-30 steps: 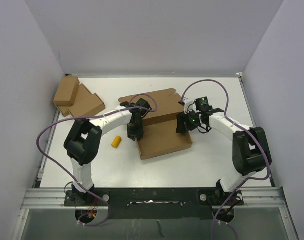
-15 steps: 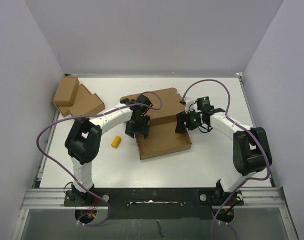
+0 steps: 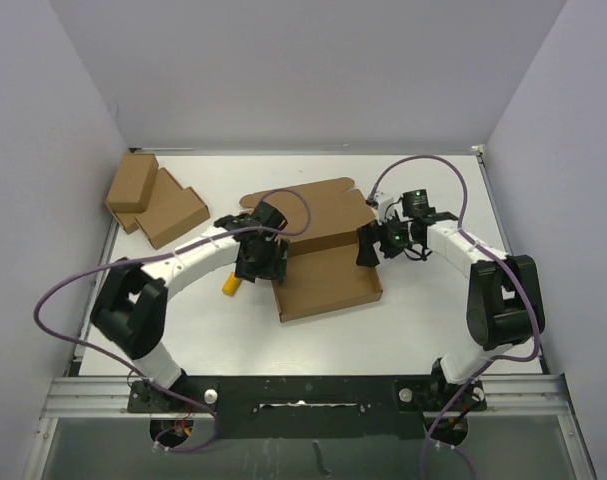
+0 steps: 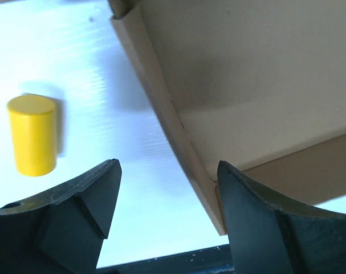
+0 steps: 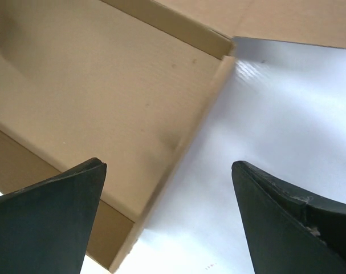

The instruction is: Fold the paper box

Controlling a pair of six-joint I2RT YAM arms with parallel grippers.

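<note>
Left end effector [image 4: 168, 171] opened wider over white table [image 3: 403, 330].

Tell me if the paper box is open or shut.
Open. The paper box has its lid swung back, and both wrist views look straight into its bare interior.

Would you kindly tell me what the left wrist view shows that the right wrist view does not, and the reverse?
Only the left wrist view: the yellow cylinder, apart from the box, and the open left gripper. Only the right wrist view: the open right gripper and a corner where two walls meet. Both: the paper box, its brown inside and a raised side wall, on the white table.
</note>
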